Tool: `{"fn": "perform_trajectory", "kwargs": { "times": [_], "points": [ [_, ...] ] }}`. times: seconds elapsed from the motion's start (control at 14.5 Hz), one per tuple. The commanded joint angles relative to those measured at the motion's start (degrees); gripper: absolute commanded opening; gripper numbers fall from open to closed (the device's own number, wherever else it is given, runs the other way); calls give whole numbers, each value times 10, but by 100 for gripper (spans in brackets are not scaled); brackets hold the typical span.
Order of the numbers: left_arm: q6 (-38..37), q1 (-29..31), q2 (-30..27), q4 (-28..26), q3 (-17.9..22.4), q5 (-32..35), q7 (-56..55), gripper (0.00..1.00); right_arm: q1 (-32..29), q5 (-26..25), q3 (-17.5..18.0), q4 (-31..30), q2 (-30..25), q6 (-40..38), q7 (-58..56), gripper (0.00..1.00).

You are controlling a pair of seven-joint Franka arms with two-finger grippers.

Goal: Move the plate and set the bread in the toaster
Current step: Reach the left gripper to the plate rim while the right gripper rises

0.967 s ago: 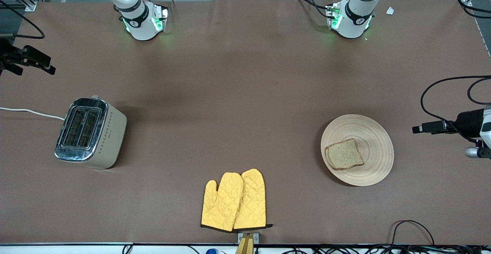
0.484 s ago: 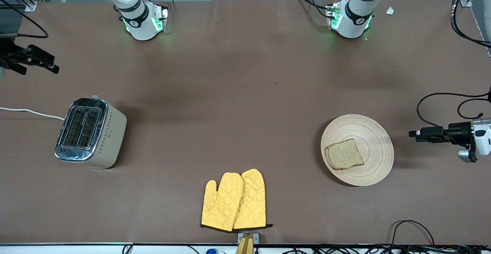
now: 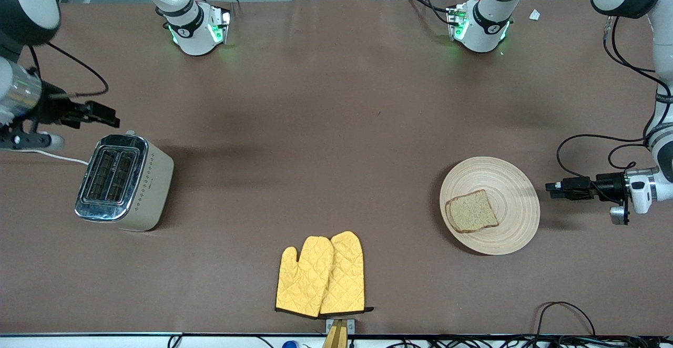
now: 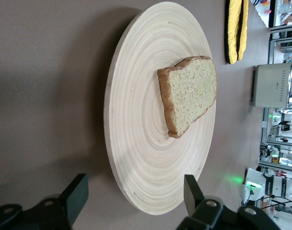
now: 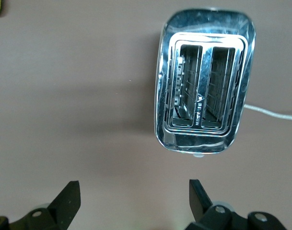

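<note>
The left gripper (image 3: 549,188) sits beside the plate (image 3: 512,201), jaws released; it should take the rim squarely, keeping the bread (image 3: 471,211) level. The right gripper (image 3: 113,119), jaws released, moves down toward the toaster (image 3: 152,182).

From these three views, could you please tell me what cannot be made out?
- Underside of the bread: hidden against the plate in every view.
- Toaster slot bottoms: dark in the right wrist view.
- Lower oven mitt: overlapped by the other in the front view.
- Left hand: its fingertips blend together in the front view.
</note>
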Motion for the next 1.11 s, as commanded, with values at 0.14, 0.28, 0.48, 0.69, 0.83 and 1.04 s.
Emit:
{"fn": "perform_trajectory", "kwargs": {
  "times": [0.14, 0.28, 0.48, 0.69, 0.83, 1.04],
  "points": [
    [-3, 4, 32, 16, -4, -40, 5, 79, 35, 9, 0, 3, 32, 18, 77, 100],
    [2, 2, 39, 17, -4, -55, 2, 76, 48, 16, 0, 1, 56, 45, 77, 100],
    [20, -1, 42, 17, -4, -60, 1, 69, 69, 27, 0, 1, 74, 64, 81, 100],
    [20, -1, 46, 17, -4, -60, -2, 52, 75, 62, -3, 11, 82, 57, 83, 100],
    [21, -1, 50, 17, -5, -61, -2, 48, 66, 55, -6, 24, 33, 7, 81, 100],
    [24, -1, 56, 17, -7, -73, -1, 48, 79, 21, 1, 35, 8, -19, 96, 100]
  ]
}}
